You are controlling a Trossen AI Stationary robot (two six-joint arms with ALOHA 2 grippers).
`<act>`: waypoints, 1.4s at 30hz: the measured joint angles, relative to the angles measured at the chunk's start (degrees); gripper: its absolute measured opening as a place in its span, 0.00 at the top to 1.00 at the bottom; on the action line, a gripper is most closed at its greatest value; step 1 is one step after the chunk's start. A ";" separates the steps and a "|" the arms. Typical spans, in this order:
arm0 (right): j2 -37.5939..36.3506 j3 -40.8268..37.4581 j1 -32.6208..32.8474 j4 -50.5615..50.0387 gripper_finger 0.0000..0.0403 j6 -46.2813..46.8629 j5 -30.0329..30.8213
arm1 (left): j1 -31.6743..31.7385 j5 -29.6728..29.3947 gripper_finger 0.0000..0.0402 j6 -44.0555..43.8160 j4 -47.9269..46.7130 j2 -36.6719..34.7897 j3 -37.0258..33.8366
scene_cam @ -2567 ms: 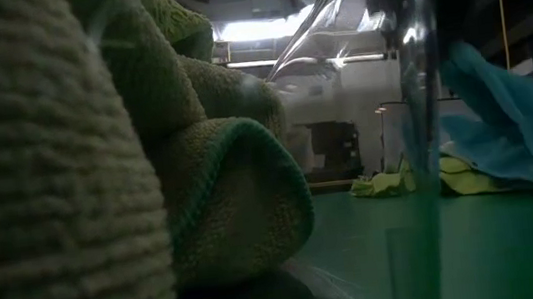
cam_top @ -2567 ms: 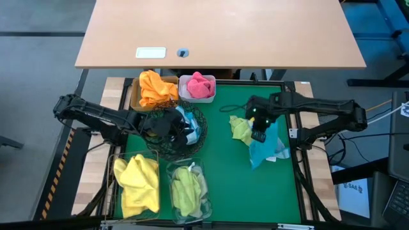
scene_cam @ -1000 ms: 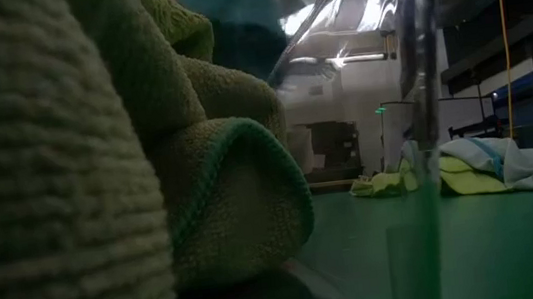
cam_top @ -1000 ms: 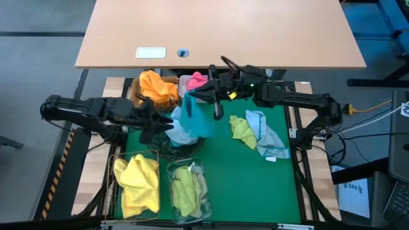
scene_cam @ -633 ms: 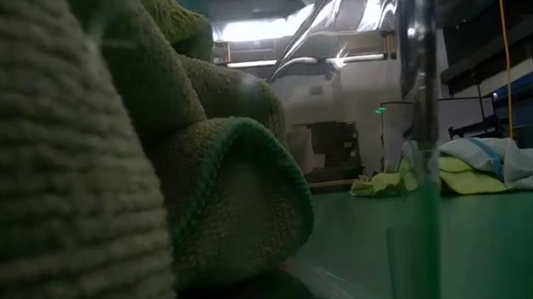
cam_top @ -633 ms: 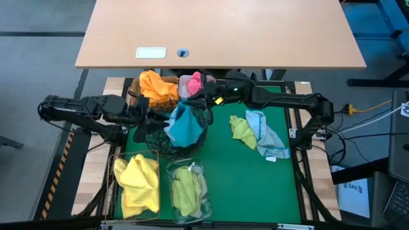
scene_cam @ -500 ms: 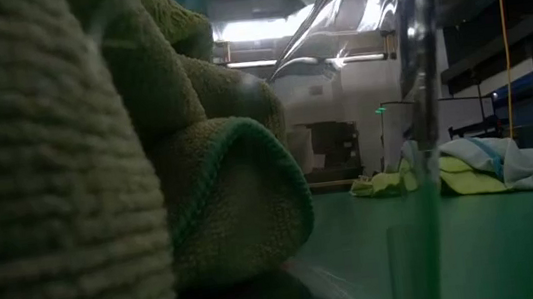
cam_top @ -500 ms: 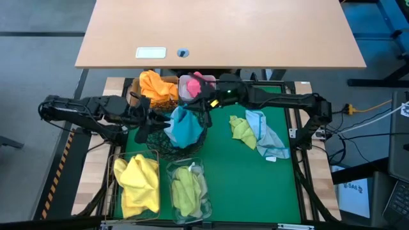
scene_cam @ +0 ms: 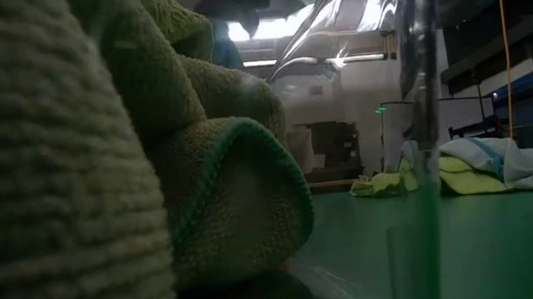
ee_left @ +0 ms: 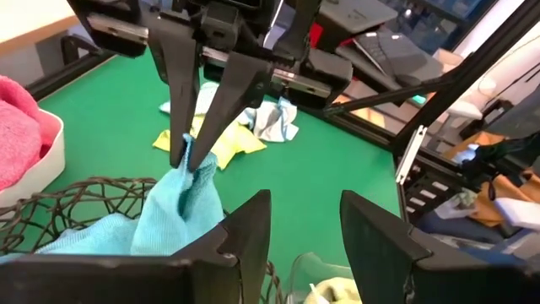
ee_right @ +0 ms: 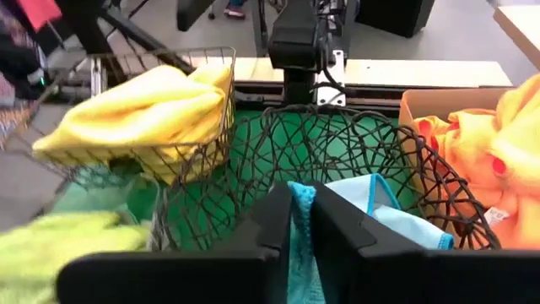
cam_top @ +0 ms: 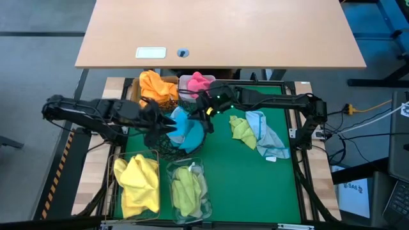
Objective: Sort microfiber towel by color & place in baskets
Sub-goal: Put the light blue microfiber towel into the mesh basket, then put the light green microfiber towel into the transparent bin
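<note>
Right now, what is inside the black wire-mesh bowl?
The black wire-mesh bowl holds teal towels. The right gripper pinches a corner of the top one over the bowl. The left gripper waits open at the rim. Anything beneath the towels is covered.

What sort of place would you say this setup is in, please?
Most likely a robotics lab or workshop. Two arms work over a green mat on a framed bench with sorting baskets such as a black wire-mesh bowl, a plain desk stands beyond it, and cables and equipment clutter the floor around the rig.
</note>
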 joint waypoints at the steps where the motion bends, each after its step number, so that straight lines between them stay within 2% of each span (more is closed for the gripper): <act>1: -0.03 0.00 0.00 -0.26 0.89 -1.31 0.01 | 0.00 0.00 0.66 0.00 -0.04 0.34 0.00; 9: -0.40 0.00 0.00 -2.39 0.59 -1.90 0.46 | 0.00 0.00 0.66 -0.13 -0.02 3.35 0.00; 12: -1.91 0.28 0.00 -5.92 0.50 -1.91 1.09 | 0.00 -0.01 0.66 -0.13 0.11 4.15 0.00; 16: -3.85 4.11 0.00 -17.14 0.42 -2.03 3.33 | 0.00 -0.01 0.66 -0.17 0.60 5.59 -0.01; 22: -4.88 12.62 0.00 -38.52 0.40 -2.21 5.00 | 0.02 -0.38 0.66 -0.15 1.87 8.75 -0.02; 28: -4.83 11.01 0.07 -54.23 0.41 -3.53 5.90 | 0.02 -0.45 0.66 -0.13 1.85 11.76 -0.02; 33: -4.76 2.72 0.07 -55.72 0.41 -3.44 11.38 | 0.02 -0.46 0.66 -0.11 1.82 13.27 -0.02; 42: -4.70 -15.34 0.00 -46.44 0.41 -3.42 23.92 | 0.02 -0.46 0.66 -0.09 1.81 13.78 -0.02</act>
